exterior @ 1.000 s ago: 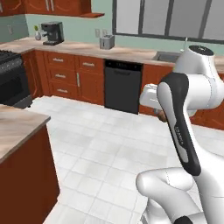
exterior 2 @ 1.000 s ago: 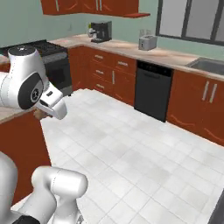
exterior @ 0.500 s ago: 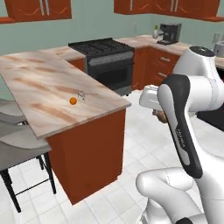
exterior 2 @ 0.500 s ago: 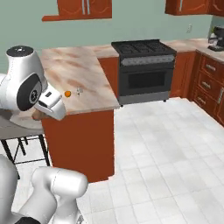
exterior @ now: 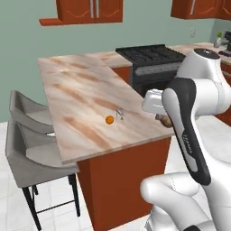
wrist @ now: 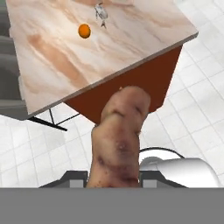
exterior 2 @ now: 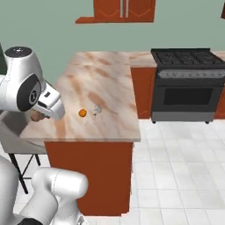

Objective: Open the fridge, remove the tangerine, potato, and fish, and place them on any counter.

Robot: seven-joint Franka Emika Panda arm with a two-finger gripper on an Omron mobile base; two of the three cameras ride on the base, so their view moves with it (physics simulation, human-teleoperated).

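My gripper (wrist: 114,175) is shut on the lumpy brown potato (wrist: 118,140), which stands up large in the hand view. It hovers off the near corner of the beige-pink marbled counter (exterior: 76,85), above the floor. A bit of the potato (exterior: 166,121) peeks out beside the hand in the left base view, and the potato (exterior 2: 36,115) shows at the counter's left edge in the right base view. The orange tangerine (exterior: 109,119) (exterior 2: 82,113) (wrist: 84,30) lies on the counter, with the small silvery fish (exterior: 120,113) (exterior 2: 96,109) (wrist: 101,12) close beside it. The fridge is out of view.
A black gas stove (exterior: 149,54) (exterior 2: 186,57) stands past the counter's far end. Two grey stools (exterior: 27,149) sit along the counter's left side. Red-brown wall cabinets (exterior 2: 125,9) hang on the green wall. White tiled floor (exterior 2: 184,167) lies to the right.
The whole scene has shifted as the base moved: the marbled counter with tangerine and fish is now closer and more central. The gripper stays shut on the potato.
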